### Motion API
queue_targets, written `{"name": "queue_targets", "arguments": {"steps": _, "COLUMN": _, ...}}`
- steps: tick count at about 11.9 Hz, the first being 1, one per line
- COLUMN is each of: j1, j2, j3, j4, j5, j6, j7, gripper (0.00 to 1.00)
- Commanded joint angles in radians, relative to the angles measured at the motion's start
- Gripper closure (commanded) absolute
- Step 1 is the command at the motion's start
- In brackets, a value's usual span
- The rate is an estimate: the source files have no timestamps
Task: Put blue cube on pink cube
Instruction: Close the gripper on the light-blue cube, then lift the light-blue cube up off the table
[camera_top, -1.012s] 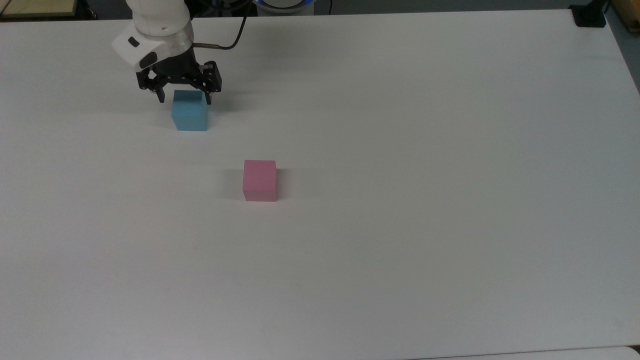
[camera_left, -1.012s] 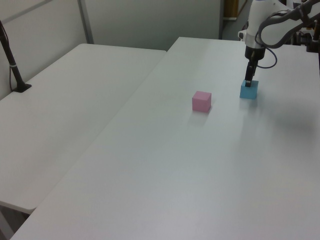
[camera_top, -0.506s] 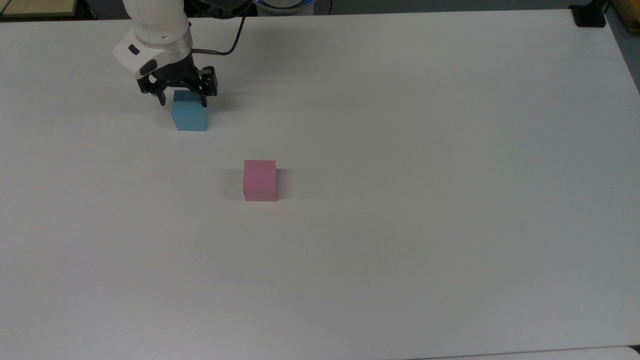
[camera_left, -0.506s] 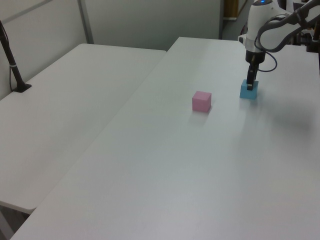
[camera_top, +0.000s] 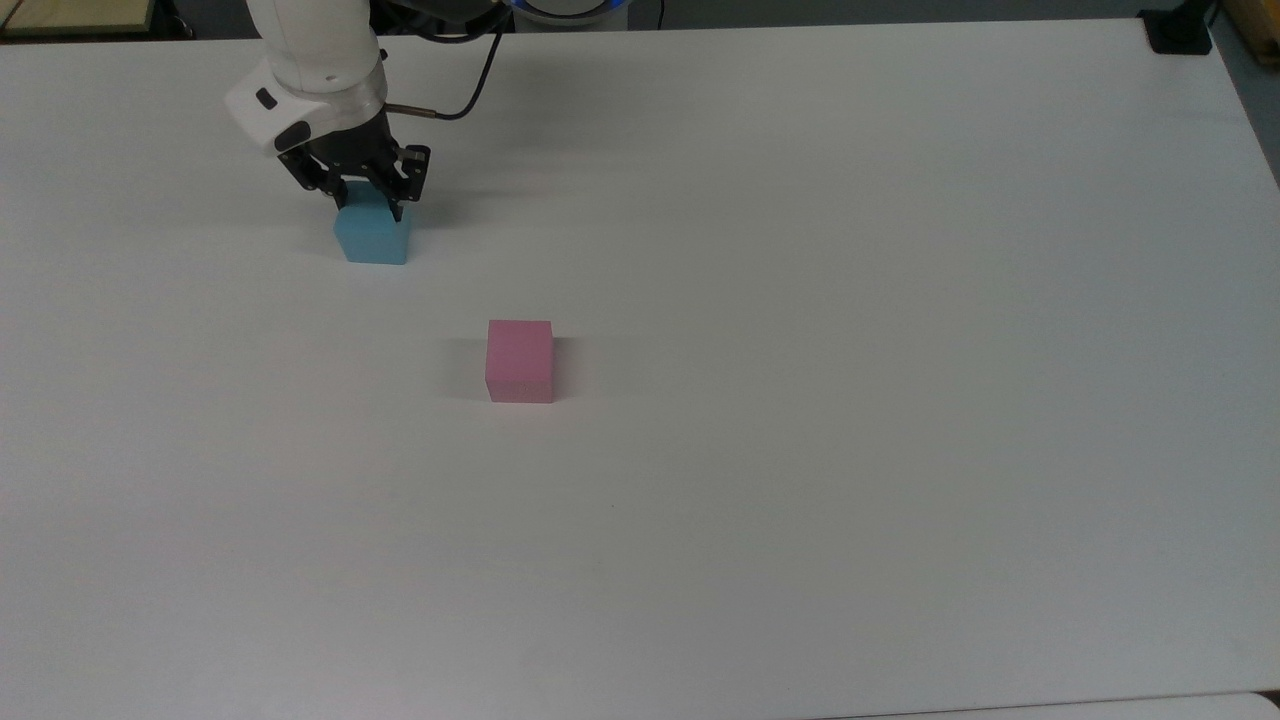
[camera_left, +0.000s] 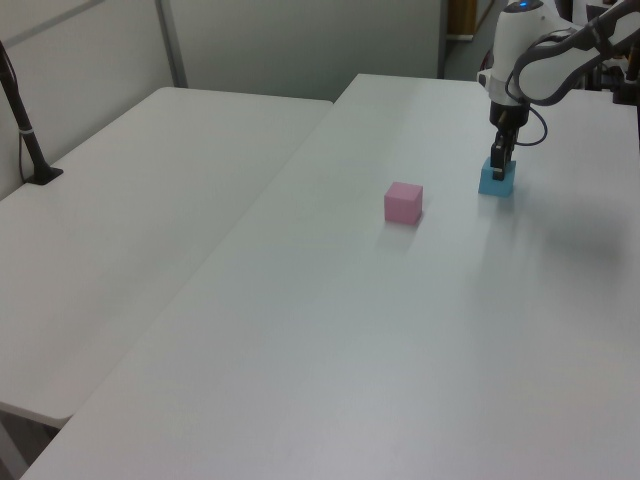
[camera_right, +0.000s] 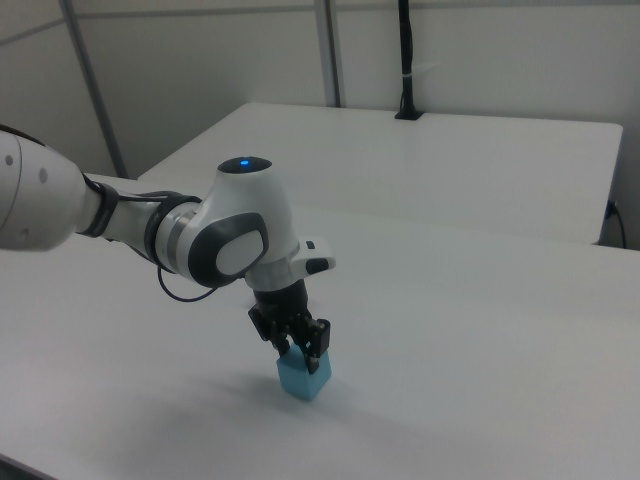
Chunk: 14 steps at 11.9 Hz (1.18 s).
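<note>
no readable text, labels or signs

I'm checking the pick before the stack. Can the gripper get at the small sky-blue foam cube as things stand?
Probably yes. The gripper is down over the sky-blue foam cube, a finger at either side, with bare white table around it.

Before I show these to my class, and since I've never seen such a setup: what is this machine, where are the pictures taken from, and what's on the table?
It is a robot arm ending in a two-fingered pincer. Three fixed cameras watch it: the top view looks down on the white table, the left and right views look from the sides. Two small cubes sit on the table: a blue cube and a pink cube, standing apart. The pincer is down over the blue cube with its fingers closed against the cube's sides, which looks like a grip. The cube rests on the table, not lifted yet.
</note>
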Motion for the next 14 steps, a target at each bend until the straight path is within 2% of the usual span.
{"name": "queue_targets", "arguments": {"steps": 1, "j1": 0.012, "j2": -0.076, "j3": 0.001, "j4": 0.054, "j5": -0.019, "j6": -0.159, "j7": 0.033, "gripper": 0.54}}
{"name": "queue_targets", "arguments": {"steps": 4, "j1": 0.031, "j2": -0.110, "j3": 0.009, "j4": 0.156, "j5": -0.007, "j6": -0.324, "j7": 0.031, "gripper": 0.54}}
{"name": "queue_targets", "arguments": {"steps": 8, "j1": 0.038, "j2": -0.110, "j3": 0.012, "j4": 0.421, "j5": 0.111, "j6": -0.601, "j7": 0.030, "gripper": 0.54}}
{"name": "queue_targets", "arguments": {"steps": 9, "j1": 0.040, "j2": -0.110, "j3": 0.031, "j4": 0.461, "j5": 0.127, "j6": -0.641, "j7": 0.033, "gripper": 0.54}}
{"name": "queue_targets", "arguments": {"steps": 11, "j1": 0.051, "j2": -0.105, "j3": 0.058, "j4": 0.517, "j5": 0.136, "j6": -0.663, "j7": 0.033, "gripper": 0.54}}
{"name": "queue_targets", "arguments": {"steps": 14, "j1": 0.077, "j2": -0.067, "j3": 0.064, "j4": 0.595, "j5": 0.136, "j6": -0.637, "j7": 0.034, "gripper": 0.54}}
